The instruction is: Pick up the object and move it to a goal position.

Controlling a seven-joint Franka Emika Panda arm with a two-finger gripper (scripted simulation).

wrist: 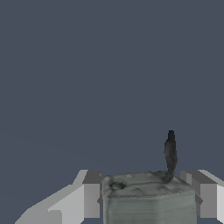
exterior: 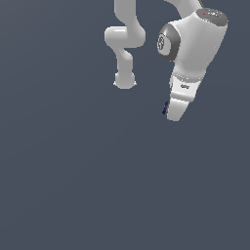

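Note:
In the wrist view the object (wrist: 148,203) is a grey blocky piece with a thin dark tip (wrist: 170,151) sticking out beyond it. It sits squarely between my two fingers (wrist: 91,197), which press on both of its sides. My gripper (wrist: 147,188) is shut on it. In the exterior view the gripper (exterior: 174,116) hangs from the white arm, pointing down over the plain grey floor. Only a small dark blue bit of the object (exterior: 165,108) shows at the gripper's side; the rest is hidden by the hand.
The white arm (exterior: 195,49) and its base (exterior: 124,80) stand in the upper part of the exterior view. Plain dark grey floor (exterior: 73,185) lies all around, with no goal marker showing.

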